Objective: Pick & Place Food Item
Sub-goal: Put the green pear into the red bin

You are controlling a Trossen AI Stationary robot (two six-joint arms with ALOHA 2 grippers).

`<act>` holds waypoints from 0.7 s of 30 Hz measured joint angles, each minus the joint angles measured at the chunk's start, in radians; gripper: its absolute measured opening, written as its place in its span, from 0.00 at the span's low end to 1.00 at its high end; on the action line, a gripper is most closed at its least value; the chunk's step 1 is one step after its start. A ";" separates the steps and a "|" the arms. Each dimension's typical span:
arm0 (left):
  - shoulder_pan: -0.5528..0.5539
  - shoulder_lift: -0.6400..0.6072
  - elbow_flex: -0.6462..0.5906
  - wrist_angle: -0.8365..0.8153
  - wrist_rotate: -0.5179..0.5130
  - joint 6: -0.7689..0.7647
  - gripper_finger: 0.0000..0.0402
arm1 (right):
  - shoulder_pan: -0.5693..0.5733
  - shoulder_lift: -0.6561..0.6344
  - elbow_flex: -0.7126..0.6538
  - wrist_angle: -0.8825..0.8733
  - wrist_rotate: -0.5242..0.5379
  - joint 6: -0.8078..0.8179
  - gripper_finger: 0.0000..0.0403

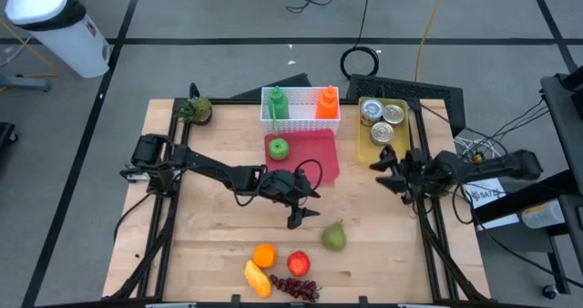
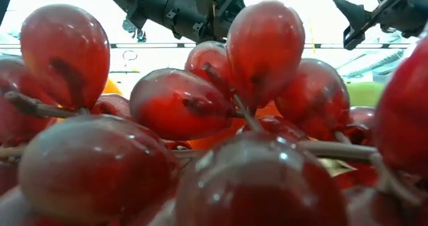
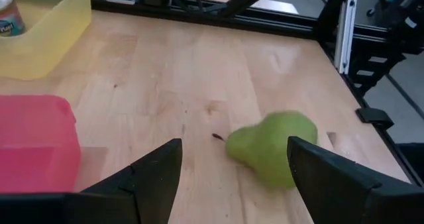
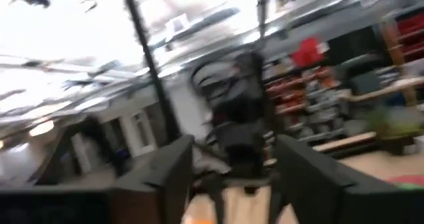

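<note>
The left gripper (image 1: 301,215) hangs over the middle of the table (image 1: 209,253), its fingers (image 3: 156,174) apart and empty, pointed toward the green pear (image 1: 334,237). In the left wrist view the pear (image 3: 275,148) lies on bare wood ahead of the fingers, nearer one finger than the other and not yet between them. No contact is visible.

The right gripper (image 1: 393,173) is moving fast at the table's right side, just beside the yellow tray (image 1: 364,144) that carries three cans (image 1: 383,121). Its fingers (image 4: 162,168) stand apart with nothing between them; its wrist view faces the room, not the table.

A pink tray (image 1: 319,153) holds a green apple (image 1: 278,148). Behind it a white basket (image 1: 301,118) holds a green and an orange bottle. An orange (image 1: 264,254), a red apple (image 1: 299,263), a yellow item (image 1: 258,278) and red grapes (image 1: 298,289) lie at the near edge; the grapes (image 2: 200,139) fill the low view.

Judgement: the step in hand is the approach to the pear, grasp not yet made. The next move calls for advancing and lowering the right gripper so both fingers straddle the pear's body, centred, before closing. The pear is rounded and may roll if touched on one side first. The pink tray looks the likely destination; this cannot be confirmed.
</note>
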 joint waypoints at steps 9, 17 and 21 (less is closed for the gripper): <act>0.001 0.002 0.000 0.000 -0.038 0.001 0.71 | 0.297 0.454 0.160 -0.084 0.115 -0.048 0.78; 0.001 0.002 0.001 -0.007 -0.069 -0.025 0.71 | 0.478 0.842 0.532 -0.419 0.217 -0.098 0.75; 0.001 0.002 0.001 -0.024 -0.069 -0.025 0.71 | 0.529 0.997 0.699 -0.556 0.157 -0.091 0.75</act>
